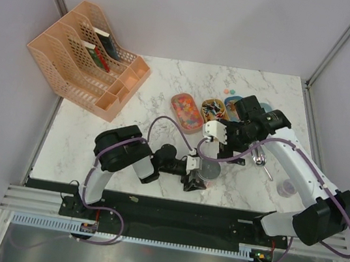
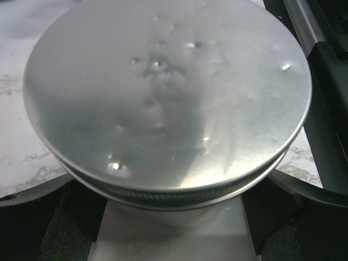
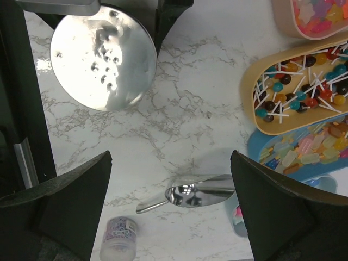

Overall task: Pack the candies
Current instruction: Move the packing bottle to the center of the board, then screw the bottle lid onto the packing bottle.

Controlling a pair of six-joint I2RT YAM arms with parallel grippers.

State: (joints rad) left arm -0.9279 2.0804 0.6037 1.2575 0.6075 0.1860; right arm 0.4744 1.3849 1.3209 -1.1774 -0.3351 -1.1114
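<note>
While the left claw point(image 1: 200, 174) is open around the jar point(image 1: 208, 170) mid-desk point(image 1: 170, 77), the candies point(image 1: 189, 112) fill three oval trays point(image 1: 175, 101) behind it. From the left wrist, the metal lid point(image 2: 163, 92) sits between dark fingers point(image 2: 27, 217). From the right wrist, the right claw point(image 3: 171, 155) hangs wide open above a scoop point(image 3: 187, 194), with the candies to its right.

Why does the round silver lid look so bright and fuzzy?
Left wrist view: the lid fills the frame, too close, so it looks soft, with small glints. Right wrist view: light glares white off it; the scoop mirrors too.
</note>
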